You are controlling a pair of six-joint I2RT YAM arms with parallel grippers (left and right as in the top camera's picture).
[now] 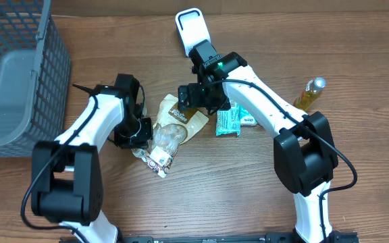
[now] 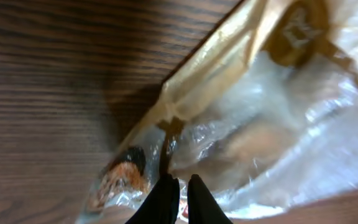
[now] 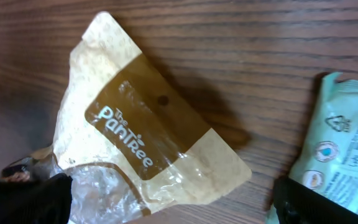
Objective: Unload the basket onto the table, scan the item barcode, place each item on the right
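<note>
Wooden table [image 1: 248, 202], crumpled tan-and-clear bag [image 1: 179, 123]

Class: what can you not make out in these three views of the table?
Snack bag barcode: overhead view, white label on the bag too small to read.
Left fingers: left wrist view, blurred, cut by bottom edge; grip on bag unclear.
Green pack print: right wrist view, cut by right edge, too small.

grey basket [image 1: 54, 55], teal packet [image 1: 228, 123], yellow bottle [image 1: 309, 93]
</note>
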